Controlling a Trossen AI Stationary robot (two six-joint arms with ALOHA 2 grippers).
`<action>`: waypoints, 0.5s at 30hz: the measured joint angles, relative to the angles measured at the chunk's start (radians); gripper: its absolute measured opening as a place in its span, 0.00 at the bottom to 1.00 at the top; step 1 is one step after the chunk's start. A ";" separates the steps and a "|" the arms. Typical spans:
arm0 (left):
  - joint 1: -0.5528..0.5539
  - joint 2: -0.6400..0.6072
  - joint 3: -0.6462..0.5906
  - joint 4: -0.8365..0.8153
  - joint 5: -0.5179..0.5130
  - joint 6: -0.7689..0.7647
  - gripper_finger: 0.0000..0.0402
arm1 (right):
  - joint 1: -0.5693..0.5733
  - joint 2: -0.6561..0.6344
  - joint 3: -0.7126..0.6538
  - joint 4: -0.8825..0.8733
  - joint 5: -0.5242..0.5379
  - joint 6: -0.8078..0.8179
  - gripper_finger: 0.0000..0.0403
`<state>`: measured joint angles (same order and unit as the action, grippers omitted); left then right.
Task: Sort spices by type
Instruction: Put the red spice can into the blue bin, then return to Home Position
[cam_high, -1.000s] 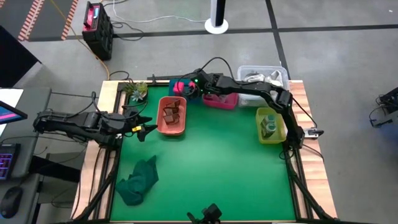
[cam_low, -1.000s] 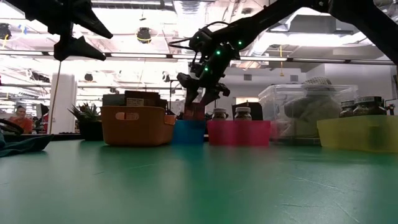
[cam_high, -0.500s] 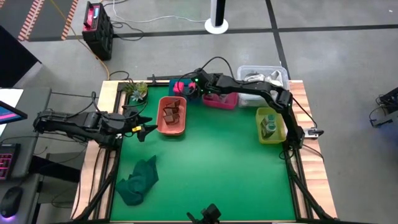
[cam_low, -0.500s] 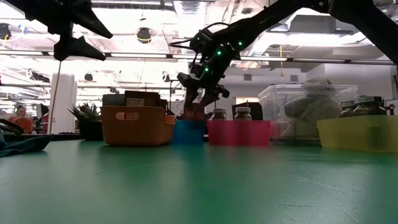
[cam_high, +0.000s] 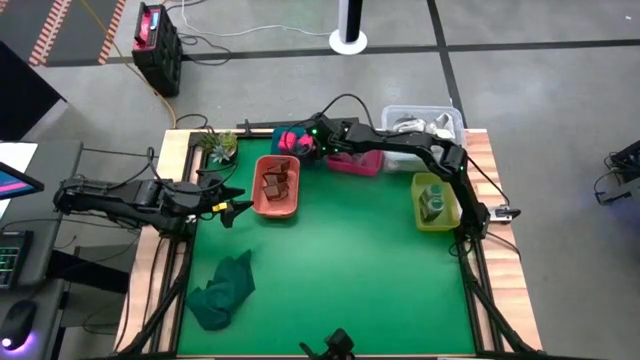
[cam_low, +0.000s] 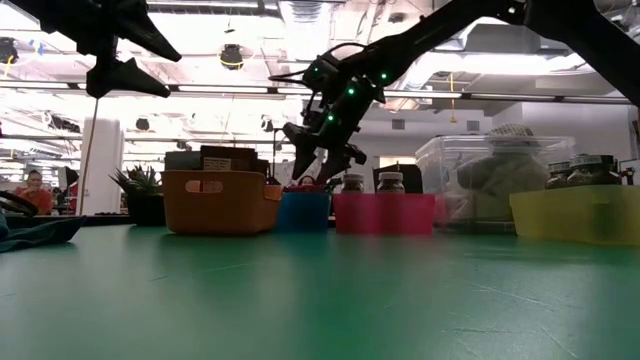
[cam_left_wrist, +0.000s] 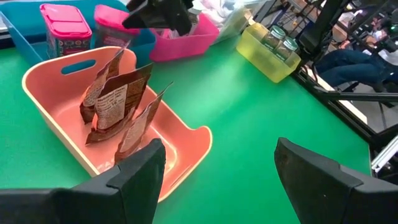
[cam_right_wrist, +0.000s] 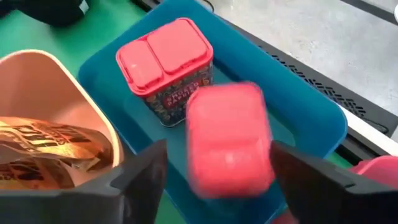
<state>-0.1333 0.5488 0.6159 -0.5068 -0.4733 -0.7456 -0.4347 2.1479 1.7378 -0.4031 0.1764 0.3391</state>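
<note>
Centre and near half of desk (cam_high: 340, 270) bare, free passage. Obstructions: bins ranged along far edge; dark green cloth (cam_high: 222, 292) at near left corner; right arm spans the far bins.

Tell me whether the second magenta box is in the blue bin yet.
In. The second magenta box sits inside the blue bin, beside the first; the right gripper is open above it.

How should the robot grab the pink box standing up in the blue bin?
Probably from above, pincer pinching the two long sides of the pink box just under its lid. It stands upright in the blue bin, whose walls block a sideways approach, and another box sits beside it.
</note>
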 joint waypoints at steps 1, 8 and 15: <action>0.000 0.000 0.000 0.000 0.001 0.000 0.71 | 0.000 0.000 0.000 0.000 0.000 -0.003 0.79; 0.000 0.000 0.000 0.000 0.002 0.002 0.71 | 0.000 0.000 0.000 -0.005 0.000 -0.007 0.98; 0.000 0.001 0.015 -0.005 0.023 0.000 0.71 | 0.002 -0.063 0.000 -0.026 0.000 -0.044 0.94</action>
<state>-0.1333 0.5494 0.6307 -0.5119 -0.4499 -0.7460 -0.4332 2.0850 1.7378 -0.4290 0.1768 0.2947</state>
